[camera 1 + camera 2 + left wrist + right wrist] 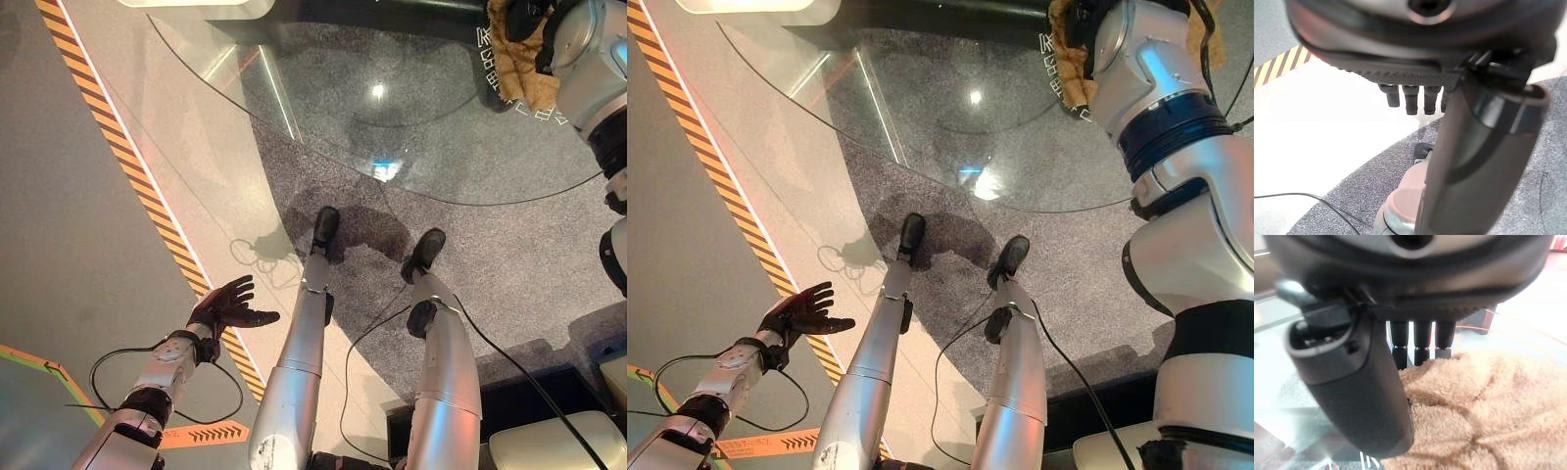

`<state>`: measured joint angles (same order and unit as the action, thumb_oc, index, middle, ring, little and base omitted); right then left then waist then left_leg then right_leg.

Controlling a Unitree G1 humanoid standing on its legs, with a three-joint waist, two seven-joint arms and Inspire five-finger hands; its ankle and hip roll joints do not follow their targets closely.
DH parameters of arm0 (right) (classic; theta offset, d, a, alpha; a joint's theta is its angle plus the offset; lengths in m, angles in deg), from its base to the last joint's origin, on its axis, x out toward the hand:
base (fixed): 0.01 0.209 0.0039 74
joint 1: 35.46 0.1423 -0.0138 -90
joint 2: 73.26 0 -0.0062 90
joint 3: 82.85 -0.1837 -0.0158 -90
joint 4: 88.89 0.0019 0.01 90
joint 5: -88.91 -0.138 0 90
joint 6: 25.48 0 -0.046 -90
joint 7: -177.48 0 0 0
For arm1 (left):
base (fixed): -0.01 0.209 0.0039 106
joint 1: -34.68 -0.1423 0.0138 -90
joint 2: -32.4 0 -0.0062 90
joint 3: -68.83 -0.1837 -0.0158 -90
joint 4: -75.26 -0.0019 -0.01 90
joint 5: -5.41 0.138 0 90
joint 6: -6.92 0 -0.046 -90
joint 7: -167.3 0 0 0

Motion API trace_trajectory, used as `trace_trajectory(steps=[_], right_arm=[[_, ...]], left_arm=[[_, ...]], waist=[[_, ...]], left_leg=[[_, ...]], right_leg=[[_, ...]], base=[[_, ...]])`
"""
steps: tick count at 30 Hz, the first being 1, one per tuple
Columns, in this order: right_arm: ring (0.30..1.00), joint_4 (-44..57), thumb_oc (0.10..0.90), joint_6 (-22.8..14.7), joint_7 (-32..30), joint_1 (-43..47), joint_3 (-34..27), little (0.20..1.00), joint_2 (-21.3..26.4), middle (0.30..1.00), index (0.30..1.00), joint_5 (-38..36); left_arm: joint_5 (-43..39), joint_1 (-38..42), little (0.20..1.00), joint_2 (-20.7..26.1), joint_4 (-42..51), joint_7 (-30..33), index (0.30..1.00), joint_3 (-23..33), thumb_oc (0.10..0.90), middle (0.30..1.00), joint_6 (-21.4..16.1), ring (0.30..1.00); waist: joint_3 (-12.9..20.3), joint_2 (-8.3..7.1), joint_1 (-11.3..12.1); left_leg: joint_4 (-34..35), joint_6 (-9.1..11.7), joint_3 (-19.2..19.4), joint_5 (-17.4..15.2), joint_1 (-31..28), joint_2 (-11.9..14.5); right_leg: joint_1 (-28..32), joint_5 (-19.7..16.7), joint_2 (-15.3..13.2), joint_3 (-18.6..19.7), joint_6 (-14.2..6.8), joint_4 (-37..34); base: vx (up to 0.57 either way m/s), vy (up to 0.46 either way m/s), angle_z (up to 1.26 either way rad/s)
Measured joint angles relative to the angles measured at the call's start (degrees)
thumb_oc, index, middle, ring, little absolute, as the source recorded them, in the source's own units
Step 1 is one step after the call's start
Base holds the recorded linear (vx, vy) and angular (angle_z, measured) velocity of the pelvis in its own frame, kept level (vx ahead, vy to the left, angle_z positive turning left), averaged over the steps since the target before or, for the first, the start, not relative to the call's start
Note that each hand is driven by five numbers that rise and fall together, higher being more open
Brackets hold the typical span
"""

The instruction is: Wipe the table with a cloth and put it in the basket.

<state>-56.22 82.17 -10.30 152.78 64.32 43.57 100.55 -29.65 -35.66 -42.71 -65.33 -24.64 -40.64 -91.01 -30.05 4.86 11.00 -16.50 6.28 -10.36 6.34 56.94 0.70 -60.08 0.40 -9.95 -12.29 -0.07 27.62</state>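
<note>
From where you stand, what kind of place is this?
Probably an indoor demonstration or test space: a round clear glass table with a tan fluffy cloth, speckled grey carpet, and yellow-black hazard floor tape.

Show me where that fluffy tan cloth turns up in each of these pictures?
Left eye view: cloth at the top right, on the glass table.
Right eye view: top right, mostly behind the right arm.
Left wrist view: I can't find it here.
Right wrist view: lower right, under the right hand's fingertips.
Shared landmark: the glass table's curved edge, in both eye views.
</note>
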Motion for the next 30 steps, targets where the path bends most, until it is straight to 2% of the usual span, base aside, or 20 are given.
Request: trace_trajectory(steps=[14,22,30], right_arm=[[0.3,1.67,0.1,1.81,-3.25,-1.02,-0.62,0.2,-0.29,0.3,0.3,1.43],[0.3,3.02,0.1,2.04,-3.81,-1.74,-0.75,0.2,-0.52,0.3,0.3,2.44],[0.3,8.81,0.1,2.1,-3.8,-3.05,-0.74,0.2,-2.07,0.3,0.3,6.01]], left_arm=[[0.0,0.0,0.9,-1.34,-0.05,0.03,0.9,0.02,0.8,0.9,0.0,0.9],[0.04,0.0,0.9,-2.05,-0.07,0.19,0.9,0.1,0.8,0.9,-0.03,0.9],[0.04,0.0,0.9,-2.38,-0.07,0.17,0.9,0.16,0.8,0.9,-0.05,0.9]], waist=[[0.03,0.31,1.19],[0.04,0.41,1.61],[0.04,0.42,2.02]], left_leg=[[0.97,0.42,-0.36,0.58,-0.31,0.14],[1.48,0.7,-1.64,0.75,-0.58,0.37],[1.47,0.72,-2.0,0.76,-0.4,0.48]], right_leg=[[0.01,0.05,0.02,-0.35,0.28,0.09],[0.9,0.67,0.06,-1.8,0.66,0.0],[1.02,0.94,0.02,-2.58,0.81,-0.03]], base=[[0.0,0.019,0.0],[0.0,0.008,0.04],[0.0,0.002,0.0]])
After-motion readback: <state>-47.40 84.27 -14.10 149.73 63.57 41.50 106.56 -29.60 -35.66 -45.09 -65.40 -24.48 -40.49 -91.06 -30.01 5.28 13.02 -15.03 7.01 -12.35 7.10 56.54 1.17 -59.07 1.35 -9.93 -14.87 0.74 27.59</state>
